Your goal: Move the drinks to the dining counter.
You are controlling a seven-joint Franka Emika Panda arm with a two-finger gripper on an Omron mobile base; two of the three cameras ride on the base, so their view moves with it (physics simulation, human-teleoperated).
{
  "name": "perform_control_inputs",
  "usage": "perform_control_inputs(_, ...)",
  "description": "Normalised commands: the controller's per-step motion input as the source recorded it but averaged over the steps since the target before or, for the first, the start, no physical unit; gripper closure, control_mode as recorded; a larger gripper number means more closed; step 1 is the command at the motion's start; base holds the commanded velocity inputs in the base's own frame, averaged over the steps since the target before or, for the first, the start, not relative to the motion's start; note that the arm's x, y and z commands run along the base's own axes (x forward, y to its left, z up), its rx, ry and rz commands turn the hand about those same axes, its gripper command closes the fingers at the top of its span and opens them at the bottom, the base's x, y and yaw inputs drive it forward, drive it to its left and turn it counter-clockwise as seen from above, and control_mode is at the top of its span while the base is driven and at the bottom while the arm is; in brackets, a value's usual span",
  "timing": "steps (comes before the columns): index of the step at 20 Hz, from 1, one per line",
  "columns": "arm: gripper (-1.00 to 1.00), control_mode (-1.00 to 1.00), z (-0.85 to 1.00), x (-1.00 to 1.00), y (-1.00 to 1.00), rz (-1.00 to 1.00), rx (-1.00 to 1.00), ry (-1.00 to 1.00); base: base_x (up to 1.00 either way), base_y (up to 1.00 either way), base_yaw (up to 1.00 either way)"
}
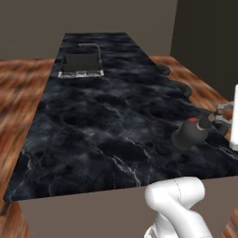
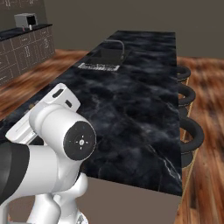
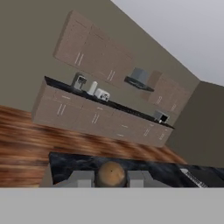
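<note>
Kitchen, rendered. Near: gripper [image 3: 111, 178] closed on bottle [image 3: 110, 173], brown cap between fingertips. Bottle [image 1: 188, 135], dark, round-bodied, leans at island's right edge, near end of dining counter [image 1: 107, 121]. Mid: sink [image 1: 81, 65], faucet; stools [image 2: 190, 135] alongside. Far: worktop, cabinets. Progress: bottle at counter, release pending; can, carton unseen.

Black white-veined dining counter [image 1: 93, 125], dark bottle [image 1: 188, 135] with red-marked top, reddish-brown wood floor [image 1: 18, 93], white arm [image 2: 52, 144].

We see the brown bottle [image 1: 189, 135] cap between the fingers [image 3: 83, 178], wall-counter appliances [image 3: 92, 88] too small to name
</note>
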Motion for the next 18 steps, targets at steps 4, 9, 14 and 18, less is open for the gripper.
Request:
perform_control_inputs(4,1.00,1.00,0.00,0.00,0.00,0.00,0.00,0.00,0.31,-0.04,0.00)
perform_control_inputs(9,1.00,1.00,0.00,0.00,0.00,0.00,0.00,0.00,0.08,0.00,0.00)
perform_control_inputs(14,1.00,1.00,0.00,0.00,0.00,0.00,0.00,0.00,0.00,0.00,0.00)
perform_control_inputs(18,1.00,1.00,0.00,0.00,0.00,0.00,0.00,0.00,0.00,0.00,0.00)
